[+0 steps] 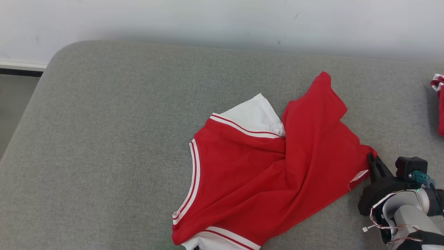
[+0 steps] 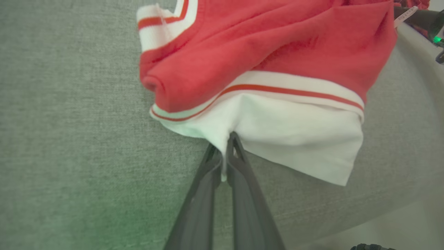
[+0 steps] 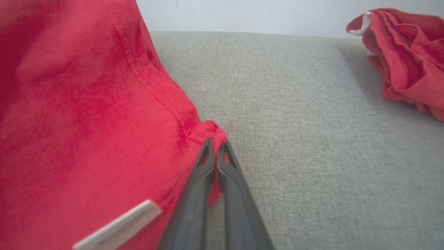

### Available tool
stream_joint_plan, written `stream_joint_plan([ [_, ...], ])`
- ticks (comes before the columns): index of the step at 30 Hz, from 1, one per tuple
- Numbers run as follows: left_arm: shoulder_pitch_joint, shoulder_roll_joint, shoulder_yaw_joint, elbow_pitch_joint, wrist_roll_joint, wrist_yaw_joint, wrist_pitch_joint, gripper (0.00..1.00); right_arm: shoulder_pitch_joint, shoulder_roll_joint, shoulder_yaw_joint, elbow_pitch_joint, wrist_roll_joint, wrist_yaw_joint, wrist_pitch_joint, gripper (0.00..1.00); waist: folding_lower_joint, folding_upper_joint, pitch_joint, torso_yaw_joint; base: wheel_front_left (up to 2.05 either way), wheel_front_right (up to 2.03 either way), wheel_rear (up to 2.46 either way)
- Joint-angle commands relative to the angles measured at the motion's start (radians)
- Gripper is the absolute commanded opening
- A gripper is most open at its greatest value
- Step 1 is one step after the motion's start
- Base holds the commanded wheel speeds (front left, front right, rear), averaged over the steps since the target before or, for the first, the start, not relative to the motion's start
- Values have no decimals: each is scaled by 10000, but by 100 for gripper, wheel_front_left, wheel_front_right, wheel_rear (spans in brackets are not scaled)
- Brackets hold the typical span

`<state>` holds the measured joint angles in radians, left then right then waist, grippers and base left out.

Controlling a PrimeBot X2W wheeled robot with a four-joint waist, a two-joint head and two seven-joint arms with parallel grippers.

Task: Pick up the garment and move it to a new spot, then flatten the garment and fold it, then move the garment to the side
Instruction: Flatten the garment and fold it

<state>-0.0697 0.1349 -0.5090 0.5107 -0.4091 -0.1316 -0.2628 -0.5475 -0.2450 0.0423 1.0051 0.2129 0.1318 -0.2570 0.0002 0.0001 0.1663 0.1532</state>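
Observation:
The garment point(image 1: 270, 173) is a red shirt with white sleeves and red-and-white striped trim, lying crumpled on the grey cushioned surface point(image 1: 104, 139). In the left wrist view my left gripper point(image 2: 224, 146) is shut on the edge of the garment's white sleeve point(image 2: 295, 139), the cloth pinched between the dark fingers. In the right wrist view my right gripper point(image 3: 215, 146) is shut on the red hem corner of the garment point(image 3: 86, 132), beside a white label point(image 3: 118, 225). The head view shows the right gripper point(image 1: 372, 158) at the garment's right edge.
A second red garment point(image 3: 402, 55) lies bunched at the far right of the surface, also seen at the head view's right edge as red cloth point(image 1: 438, 104). A pale wall point(image 1: 222, 21) backs the surface. The cushion's rounded left corner point(image 1: 55, 59) drops to the floor.

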Motion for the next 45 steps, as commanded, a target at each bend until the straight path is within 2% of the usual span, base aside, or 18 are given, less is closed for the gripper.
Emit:
stream_joint_plan([
  [1,-74,24,15,-77,-52,23,-26,0,89,-76,59,-100,122,-28,-79,0,-2,-1,-91,-17,0,0,0],
  [10,295,208,956,-1804,-193,23,-27,0,1253,-80,262,-2148,960,-28,-86,0,-2,-1,-656,-168,0,0,0],
  [15,-510,698,1287,-2821,-185,23,-29,0,1032,-187,541,-3212,1398,-28,-88,0,-2,-1,-742,-393,0,0,0],
  [19,-1921,1405,1139,-3352,-438,23,328,0,228,-226,846,-3679,1847,-28,-20,0,-2,-1,-554,-595,0,0,0],
  [25,-5202,2602,804,-3774,-1228,25,1374,0,-2053,-229,1086,-4038,2334,-28,594,0,-2,-1,495,-940,0,0,0],
  [32,-9546,3381,647,-2903,-2382,25,2331,0,-5588,-181,1033,-3621,2374,-28,1487,0,-2,-1,2091,-1200,0,0,0],
  [38,-13302,3392,621,-1274,-3056,25,2638,0,-8927,-103,523,-2630,2332,-28,2120,0,-2,-1,3208,-1295,0,0,0],
  [45,-16880,3153,134,577,-3146,23,2422,0,-12069,78,73,-1161,1759,-28,2238,0,-2,-1,3944,-1336,0,0,0],
])
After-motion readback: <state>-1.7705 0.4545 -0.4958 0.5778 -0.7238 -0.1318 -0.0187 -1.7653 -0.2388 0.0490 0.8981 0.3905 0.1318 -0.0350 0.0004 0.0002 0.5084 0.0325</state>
